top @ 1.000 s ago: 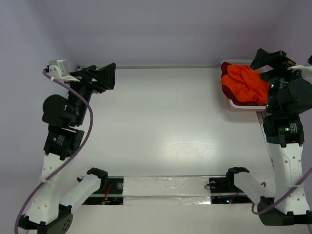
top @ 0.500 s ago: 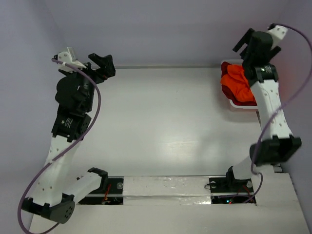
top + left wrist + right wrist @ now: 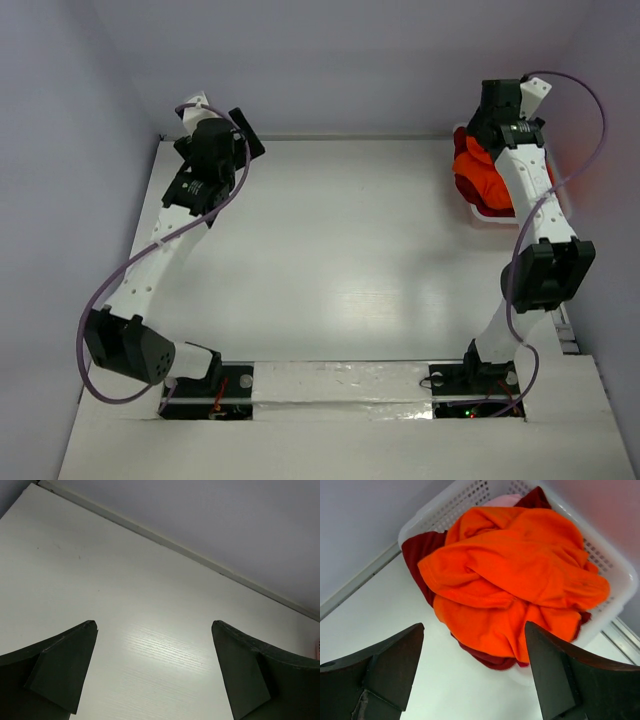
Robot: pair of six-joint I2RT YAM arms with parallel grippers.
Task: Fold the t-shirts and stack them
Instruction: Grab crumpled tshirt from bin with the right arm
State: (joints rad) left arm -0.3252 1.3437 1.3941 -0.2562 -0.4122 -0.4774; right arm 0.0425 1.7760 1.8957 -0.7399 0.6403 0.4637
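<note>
Top: your right gripper [image 3: 497, 112] hangs over the shirts [image 3: 482, 172] heaped in the basket [image 3: 494, 216]; left gripper [image 3: 243, 135] sits far-left. Left wrist: jaws apart over table [image 3: 150, 580]. Right wrist: jaws apart above the orange shirt [image 3: 520, 575]. First pick, I judge: descend, pinch orange alone.

Robot lab cell: bare white table [image 3: 330, 270], blank pale walls [image 3: 340, 60] boxed it in, left arm [image 3: 150, 272] and right arm [image 3: 531, 190] bolted on.
</note>
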